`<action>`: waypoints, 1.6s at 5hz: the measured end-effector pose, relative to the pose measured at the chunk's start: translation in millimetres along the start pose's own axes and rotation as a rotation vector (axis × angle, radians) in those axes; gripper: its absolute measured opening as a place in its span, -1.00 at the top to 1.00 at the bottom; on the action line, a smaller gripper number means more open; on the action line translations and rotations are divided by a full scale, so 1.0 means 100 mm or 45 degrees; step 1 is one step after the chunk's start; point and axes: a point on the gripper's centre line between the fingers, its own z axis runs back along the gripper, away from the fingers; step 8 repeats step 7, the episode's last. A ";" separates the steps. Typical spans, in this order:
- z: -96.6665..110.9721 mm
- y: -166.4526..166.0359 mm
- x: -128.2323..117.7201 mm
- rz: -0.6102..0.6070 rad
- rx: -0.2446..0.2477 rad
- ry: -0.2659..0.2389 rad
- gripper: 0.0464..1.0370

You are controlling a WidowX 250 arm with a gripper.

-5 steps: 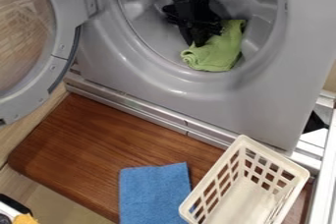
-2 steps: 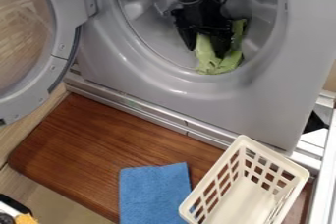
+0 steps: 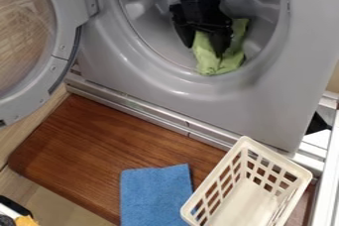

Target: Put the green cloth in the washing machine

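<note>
Camera view: the black gripper (image 3: 204,50) hangs inside the round opening of the grey washing machine (image 3: 232,111), its two fingers spread apart with part of the green cloth (image 3: 214,66) showing between them. That cloth lies crumpled in the lower part of the opening, running up past the gripper on the right of the picture. A second ago the fingers were close together at the cloth; now they stand well apart, and the cloth's left edge has shifted to the right. Since the last earlier frame, the gripper has hardly shifted in the picture. The round door (image 3: 61,49) stands open. On the brown board (image 3: 86,145) below, the blue cloth (image 3: 154,193) lies beside the cream basket (image 3: 245,205), as before.
</note>
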 end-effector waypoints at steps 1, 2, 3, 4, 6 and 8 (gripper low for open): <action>0.14 -0.04 -0.10 0.015 0.012 -0.003 -0.93; 0.36 -0.08 -0.23 0.034 0.032 -0.023 -0.93; 0.54 -0.12 -0.40 0.064 0.065 -0.025 -0.93; 0.67 -0.21 -0.54 0.055 0.090 -0.021 -0.93; 0.90 -0.36 -0.82 0.046 0.112 -0.031 -0.93; 0.95 -0.42 -0.86 0.028 0.082 -0.035 -0.93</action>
